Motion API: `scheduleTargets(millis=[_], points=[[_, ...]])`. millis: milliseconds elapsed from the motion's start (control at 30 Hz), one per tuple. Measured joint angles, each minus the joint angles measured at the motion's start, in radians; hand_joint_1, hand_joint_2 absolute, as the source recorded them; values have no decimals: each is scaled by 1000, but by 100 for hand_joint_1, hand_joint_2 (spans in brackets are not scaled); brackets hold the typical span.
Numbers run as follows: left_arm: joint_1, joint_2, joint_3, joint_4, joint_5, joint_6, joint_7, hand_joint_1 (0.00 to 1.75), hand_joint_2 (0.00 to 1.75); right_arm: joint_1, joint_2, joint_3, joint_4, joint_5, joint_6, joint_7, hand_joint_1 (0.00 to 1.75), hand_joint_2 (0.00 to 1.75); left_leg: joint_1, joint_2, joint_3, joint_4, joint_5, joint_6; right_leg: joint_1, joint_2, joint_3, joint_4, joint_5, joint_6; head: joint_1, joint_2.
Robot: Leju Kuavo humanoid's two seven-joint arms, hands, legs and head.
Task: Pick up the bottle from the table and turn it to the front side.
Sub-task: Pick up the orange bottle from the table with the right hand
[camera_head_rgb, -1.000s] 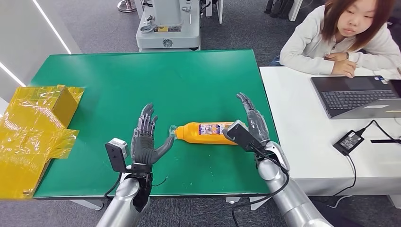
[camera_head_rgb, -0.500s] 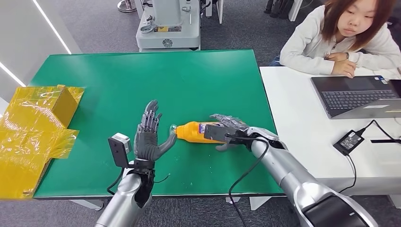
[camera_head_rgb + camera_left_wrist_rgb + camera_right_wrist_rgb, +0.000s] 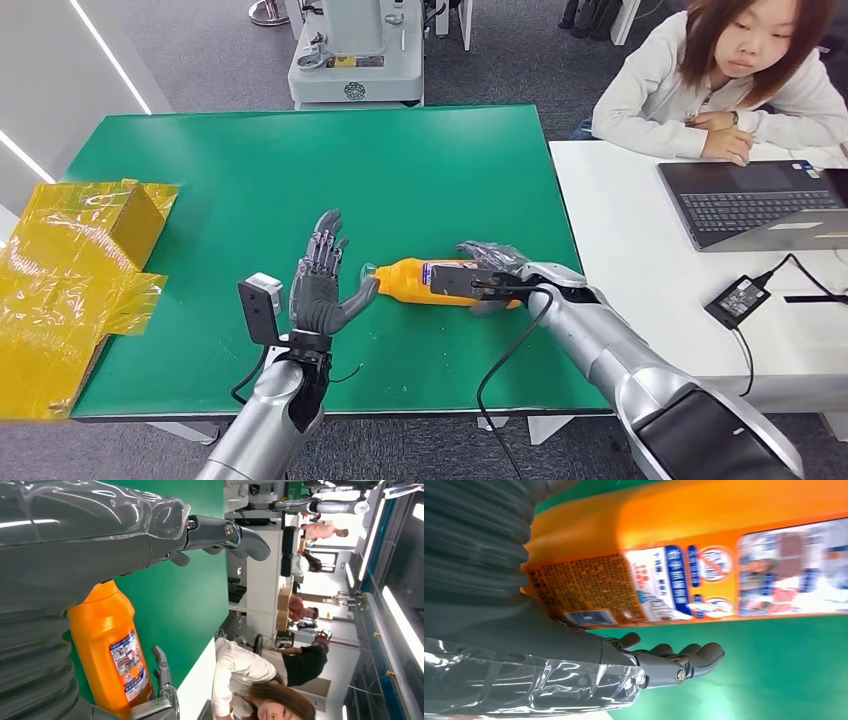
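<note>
A: Where does the bottle [image 3: 432,281] lie?

B: On its side on the green worktop [image 3: 300,170], near the middle, long axis running left to right, cap end to the left, base to the right.

A: And the hands?

B: One at each end. The right hand [image 3: 487,272] is draped over the base half; its fingers [image 3: 684,658] are open and straight along the far side, and it does not grip yet. The left hand [image 3: 322,290] stands upright with fingers spread, holding nothing, thumb just beside the cap.

A: So the right is nearer?

B: Yes, it's on the body already; I'd judge the lift falls to it.

A: Anything the wrist cameras add?

B: The right wrist view shows the printed label [image 3: 684,585] close up. The left wrist view shows the bottle's orange shoulder beyond the palm.
</note>
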State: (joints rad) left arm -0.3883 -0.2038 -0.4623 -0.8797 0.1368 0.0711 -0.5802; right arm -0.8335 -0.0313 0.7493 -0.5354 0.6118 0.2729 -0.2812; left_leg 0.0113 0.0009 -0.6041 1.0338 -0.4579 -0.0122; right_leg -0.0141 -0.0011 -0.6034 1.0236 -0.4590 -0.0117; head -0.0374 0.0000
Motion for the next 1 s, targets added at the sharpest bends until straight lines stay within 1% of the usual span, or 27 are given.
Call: scheduleTargets(millis=[33, 67, 167, 200, 367, 433, 567, 700, 833, 1000], points=[[0, 0, 0, 2, 1, 1, 0, 0, 175, -1, 0, 9, 2, 9, -8, 11, 0, 175, 0, 0, 0, 0, 0, 0, 0, 0, 0, 0, 0, 0, 0, 0], [0, 1, 0, 5, 1, 3, 0, 0, 175, -1, 0, 17, 5, 17, -15, 20, 40, 175, 0, 0, 0, 0, 0, 0, 0, 0, 0, 0, 0, 0, 0, 0], [0, 3, 0, 10, 4, 13, 0, 0, 175, -4, 1, 43, 12, 41, -24, 45, 171, 175, 0, 0, 0, 0, 0, 0, 0, 0, 0, 0, 0, 0, 0, 0], [0, 4, 0, 12, 5, 15, 0, 0, 175, -6, 3, 51, 16, 45, -26, 50, 175, 175, 0, 0, 0, 0, 0, 0, 0, 0, 0, 0, 0, 0, 0, 0], [1, 10, 0, 18, 8, 22, -4, 0, 175, -8, 9, 74, 35, 39, -59, 44, 175, 175, 0, 0, 0, 0, 0, 0, 0, 0, 0, 0, 0, 0, 0, 0], [3, 13, 0, 18, 8, 27, -7, 0, 175, 1, 9, 75, 39, 19, -94, 17, 175, 175, 0, 0, 1, 0, 0, 0, 0, 0, 1, 0, 0, 0, 0, 0], [18, 22, 0, 18, 1, 35, -17, 0, 175, 42, 8, 62, 32, -44, -169, -65, 175, 175, 0, 1, 2, 0, 0, 0, 0, 1, 1, 0, 0, 0, 0, 0], [37, 32, 1, 15, -15, 50, -27, 0, 175, 110, 7, 17, -7, -128, -220, -153, 175, 175, 1, 1, 4, 0, -1, 0, 1, 1, 3, -1, 0, 0, 0, 0], [57, 41, 2, -5, -44, 87, -32, 0, 175, 207, 7, -52, -84, -220, -246, -232, 175, 175, 1, 1, 5, 0, -1, 0, 1, 0, 5, -1, -1, 0, 0, 0], [67, 50, 8, -39, -90, 127, -27, 0, 175, 332, 10, -139, -204, -300, -303, -280, 175, 175, 1, 0, 5, -1, -1, 0, 1, 0, 5, -1, -1, 0, 0, 0]])
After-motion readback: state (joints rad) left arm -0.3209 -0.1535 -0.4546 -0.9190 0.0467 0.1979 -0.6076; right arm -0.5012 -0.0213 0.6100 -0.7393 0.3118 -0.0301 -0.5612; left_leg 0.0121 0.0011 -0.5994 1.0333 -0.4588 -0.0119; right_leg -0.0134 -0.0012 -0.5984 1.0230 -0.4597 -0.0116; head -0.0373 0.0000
